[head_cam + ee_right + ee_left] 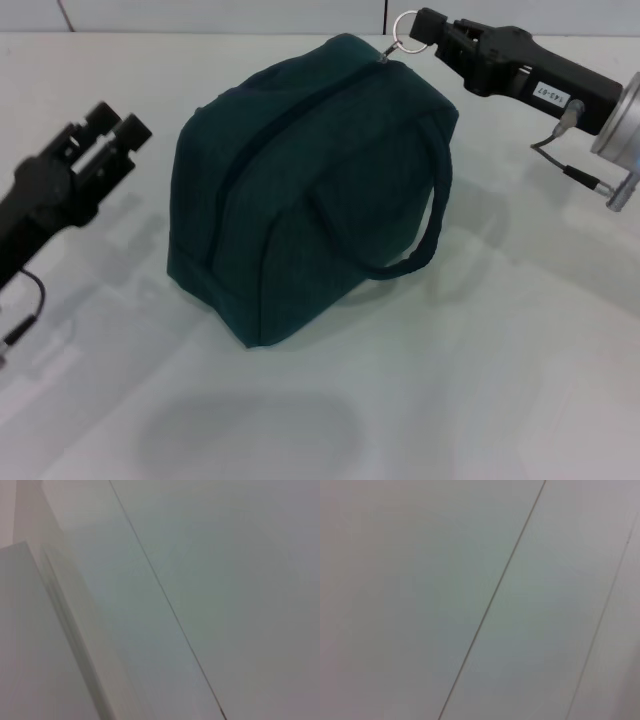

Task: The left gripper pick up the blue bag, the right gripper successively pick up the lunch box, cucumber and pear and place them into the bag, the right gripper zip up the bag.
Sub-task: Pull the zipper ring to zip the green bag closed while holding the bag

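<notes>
Blue bag sits zipped on the table; right gripper pinches its zipper ring at the far end. Left gripper, beside the bag, is spread, moving. Next: release.

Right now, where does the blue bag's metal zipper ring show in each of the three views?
Head view: the zipper ring is at the top, right of centre, at the far end of the blue bag, held in the right claw.
Left wrist view: not in it, only pale panels.
Right wrist view: not in it, only pale panels.
Shared landmark: none; the wrist views share only a dark seam line.
</notes>
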### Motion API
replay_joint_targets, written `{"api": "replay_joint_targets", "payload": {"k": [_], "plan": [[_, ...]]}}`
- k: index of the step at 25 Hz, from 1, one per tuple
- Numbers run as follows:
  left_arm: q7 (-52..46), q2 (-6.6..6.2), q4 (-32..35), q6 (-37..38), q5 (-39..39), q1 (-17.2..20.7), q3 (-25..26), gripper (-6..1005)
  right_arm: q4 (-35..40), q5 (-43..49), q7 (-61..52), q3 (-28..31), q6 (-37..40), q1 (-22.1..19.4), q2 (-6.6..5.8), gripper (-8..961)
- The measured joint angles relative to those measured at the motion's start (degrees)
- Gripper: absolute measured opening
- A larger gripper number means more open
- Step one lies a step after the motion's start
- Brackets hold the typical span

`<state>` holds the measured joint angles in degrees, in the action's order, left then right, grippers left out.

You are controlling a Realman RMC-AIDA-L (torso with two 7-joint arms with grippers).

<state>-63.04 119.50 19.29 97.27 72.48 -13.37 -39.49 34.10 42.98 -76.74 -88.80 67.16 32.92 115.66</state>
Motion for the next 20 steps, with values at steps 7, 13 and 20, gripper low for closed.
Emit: {"api": "replay_joint_targets", "payload": {"k": [7, 13, 20], "plan": [[-11.06, -1.02, 10.2, -1.78, 0.61, -2.93, 0.08, 664, -0.1, 0.0, 0.77, 0.78, 1.04, -0.46, -0.08, 16], [-17.5, -5.42, 13.06, -8.37, 5.12, -9.9, -0.08, 886, -0.7, -0.04, 1.34, 0.93, 2.73, -0.65, -0.09, 16], [-33.1, -6.84, 29.04, -9.5, 19.46, -14.8, -0.32, 891, -1.06, -0.08, 1.45, 0.91, 3.78, -0.8, 0.01, 16]]}}
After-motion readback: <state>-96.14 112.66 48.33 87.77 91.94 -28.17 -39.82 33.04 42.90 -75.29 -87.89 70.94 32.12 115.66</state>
